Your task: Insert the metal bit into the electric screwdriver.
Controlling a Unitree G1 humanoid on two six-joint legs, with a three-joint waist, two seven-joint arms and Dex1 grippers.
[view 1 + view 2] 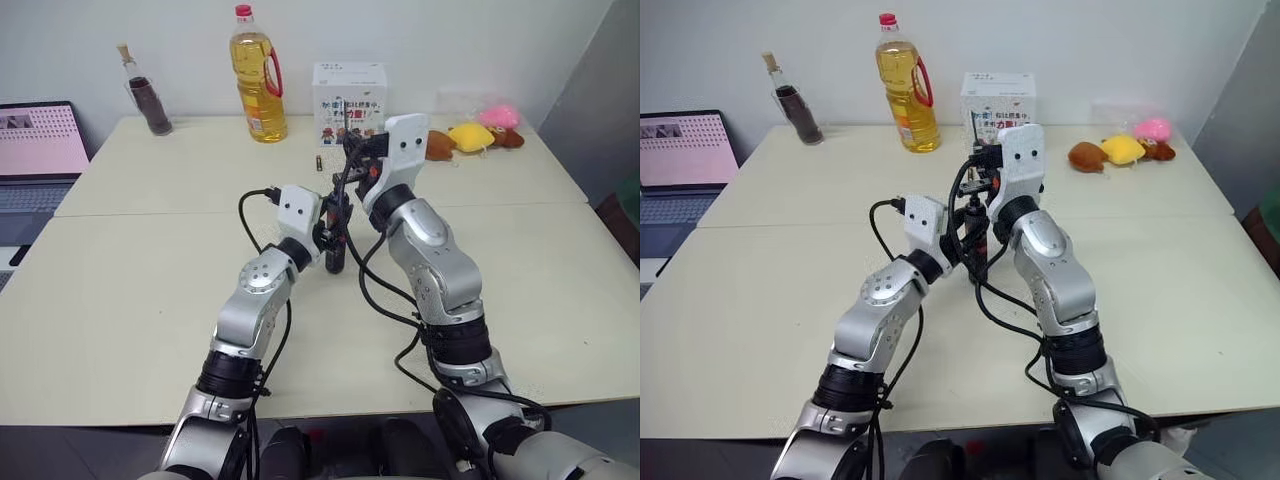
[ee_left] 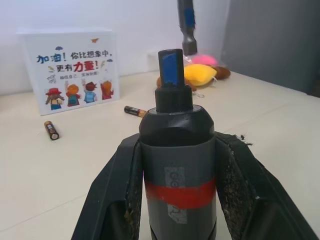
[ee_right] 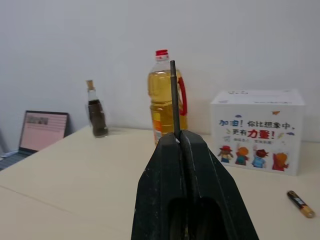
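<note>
1. Left gripper (image 2: 177, 165) is clamped on the electric screwdriver (image 2: 176, 150), its two black fingers (image 2: 117, 195) pressed against the dark grey barrel on either side, the red band sitting between them and the blue tip pointing straight up.
2. Right gripper (image 3: 181, 142) has its fingers pressed together on the metal bit (image 3: 173, 97) — the thin rod sticks upright above the fingers.
3. Both grippers meet above the middle of the table (image 1: 150, 270), the right one higher and just behind the left; in the left wrist view the lower end of the bit (image 2: 187, 27), with a blue mark on it, hangs just above the screwdriver's tip, apart from it.
4. Behind them on the table stand an oil bottle (image 1: 258, 75), a small dark bottle (image 1: 148, 95) and a white box (image 1: 348, 100) — two batteries (image 2: 92, 120) lie near the box, plush toys (image 1: 475, 135) off to the right, a laptop (image 1: 40, 150) at the left edge.
</note>
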